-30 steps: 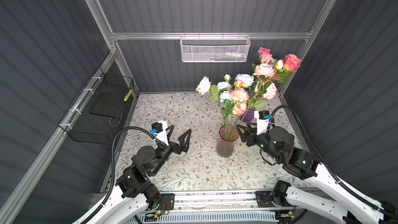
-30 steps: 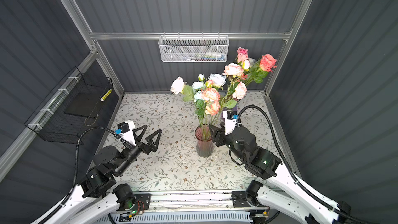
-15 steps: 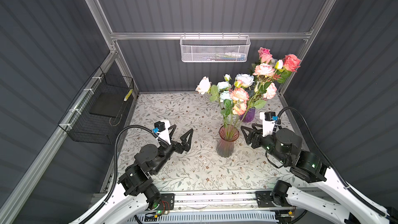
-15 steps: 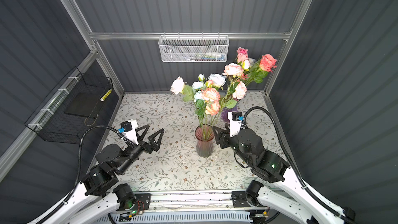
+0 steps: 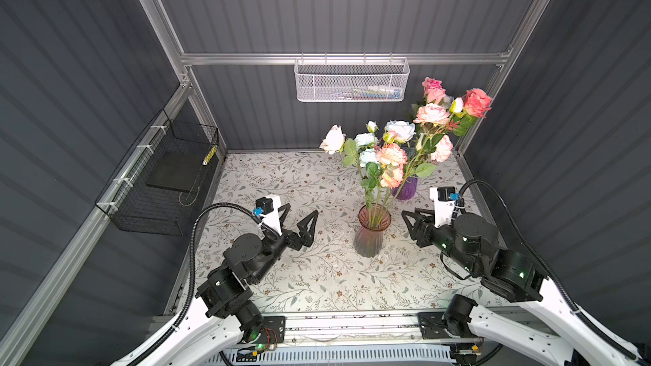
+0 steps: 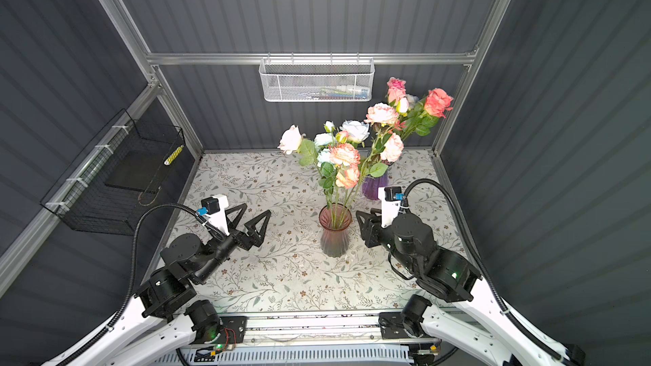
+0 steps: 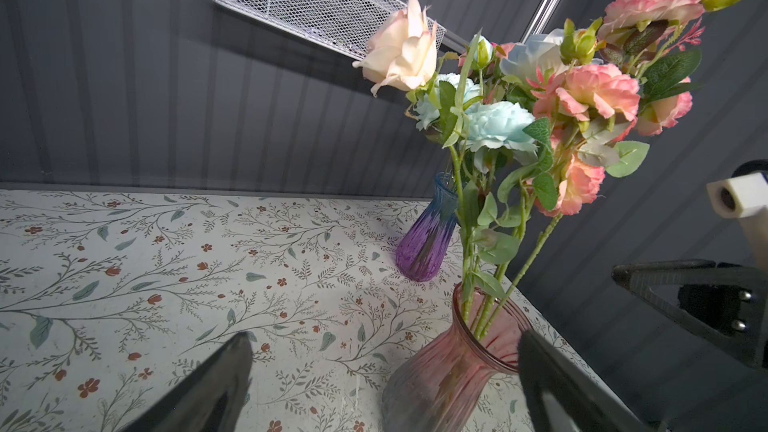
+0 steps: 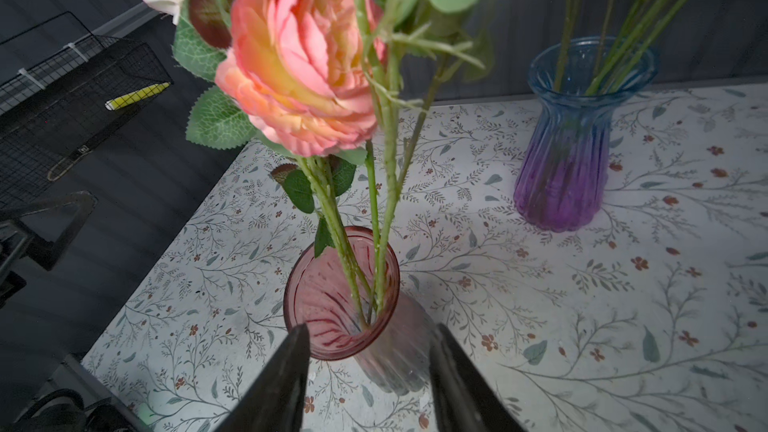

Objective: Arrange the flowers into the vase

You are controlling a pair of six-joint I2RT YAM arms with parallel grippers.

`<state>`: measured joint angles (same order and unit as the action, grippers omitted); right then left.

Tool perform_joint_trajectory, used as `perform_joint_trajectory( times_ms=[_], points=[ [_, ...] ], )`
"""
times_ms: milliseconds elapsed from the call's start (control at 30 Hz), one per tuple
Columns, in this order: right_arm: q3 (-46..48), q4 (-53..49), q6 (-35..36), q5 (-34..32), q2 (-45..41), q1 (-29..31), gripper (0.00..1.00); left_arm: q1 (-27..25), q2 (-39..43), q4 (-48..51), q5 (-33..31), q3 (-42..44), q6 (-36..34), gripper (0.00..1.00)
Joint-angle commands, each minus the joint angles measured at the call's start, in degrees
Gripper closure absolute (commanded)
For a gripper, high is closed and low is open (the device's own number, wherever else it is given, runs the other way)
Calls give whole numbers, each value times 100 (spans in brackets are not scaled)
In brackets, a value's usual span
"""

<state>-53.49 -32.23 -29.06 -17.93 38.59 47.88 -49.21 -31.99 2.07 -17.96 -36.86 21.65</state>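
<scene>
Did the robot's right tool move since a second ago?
Yes. The right tool has drawn back rightward, away from the ribbed pink glass vase.

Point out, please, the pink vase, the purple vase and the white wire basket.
pink vase (image 5: 368, 241), in a top view, ribbed body.
purple vase (image 8: 559, 184), right wrist view, lower body.
white wire basket (image 6: 317, 82), in a top view, front mesh.
</scene>
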Motion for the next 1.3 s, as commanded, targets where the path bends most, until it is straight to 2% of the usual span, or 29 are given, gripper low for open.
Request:
perform_joint_trajectory(
  times_ms=[0, 67, 267, 400, 600, 900, 1267],
  points=[
    [-150, -656, -725, 223, 63, -33, 57, -27, 92, -73, 55, 65, 59, 0],
    [-169, -747, -1135, 439, 206, -33, 58, -27, 102, -57, 61, 65, 75, 0],
    [-247, -521, -1621, 1123, 736, -115, 55, -28, 166, 60, 107, 90, 172, 0],
    [-95, -319, -1862, 1193, 851, -258, 53, -22, 316, 201, 91, 98, 195, 0],
    [184, 174, -1867, 1469, 1132, -620, 57, -22, 463, 255, 52, 166, 199, 0],
    [586, 874, -1867, 1847, 1457, -1031, 57, -25, 322, 330, 102, 76, 160, 0],
    [823, 1605, -1919, 2154, 1734, -1158, 63, -28, 158, 338, 141, 18, 99, 0]
  ],
)
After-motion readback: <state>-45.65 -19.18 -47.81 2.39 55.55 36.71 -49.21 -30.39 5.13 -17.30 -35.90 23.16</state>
